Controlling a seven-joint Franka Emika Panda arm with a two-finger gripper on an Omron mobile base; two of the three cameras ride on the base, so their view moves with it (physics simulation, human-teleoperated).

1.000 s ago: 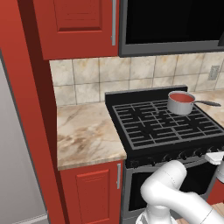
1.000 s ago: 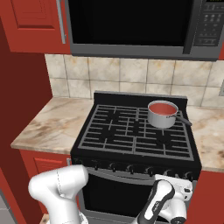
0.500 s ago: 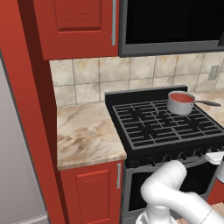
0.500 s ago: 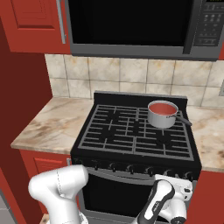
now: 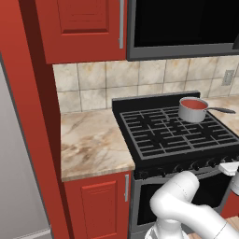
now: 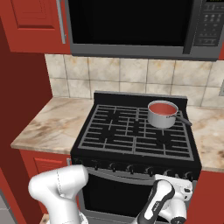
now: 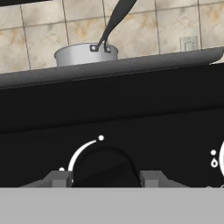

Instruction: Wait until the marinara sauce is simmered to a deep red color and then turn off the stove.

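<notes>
A: Marinara sauce [image 6: 162, 107]?
B: Smooth orange-red, flat round surface, filling a grey saucepan [image 6: 162, 117] at the back right.
A: Stove [image 6: 131, 131]?
B: Black gas range, grid grates, dark front knobs [image 7: 105, 168].

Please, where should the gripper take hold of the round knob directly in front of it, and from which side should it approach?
Grip the dark knob across its round rim, coming straight at the front panel of the stove, likely best. It faces outward, and the fingertips already flank it, one each side, so the gripper is aligned to twist it.
</notes>
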